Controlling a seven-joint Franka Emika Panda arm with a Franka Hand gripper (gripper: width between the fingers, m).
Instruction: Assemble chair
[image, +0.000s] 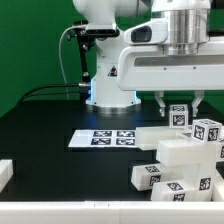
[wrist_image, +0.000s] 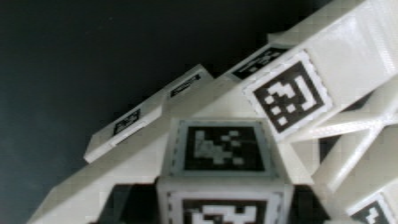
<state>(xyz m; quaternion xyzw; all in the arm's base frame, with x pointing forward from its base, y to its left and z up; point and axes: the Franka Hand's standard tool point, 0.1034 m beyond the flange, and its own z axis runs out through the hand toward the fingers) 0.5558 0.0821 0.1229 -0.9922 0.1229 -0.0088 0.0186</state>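
Overhead, the tool (image: 181, 106) points straight down, clamping a small tagged chair (image: 185, 150) part.

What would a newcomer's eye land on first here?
The gripper coming straight down onto a cluster of white tagged chair parts at the exterior view's right, fingers either side of a small tagged cube. Next, the marker board lying flat on the black table, just beside them.
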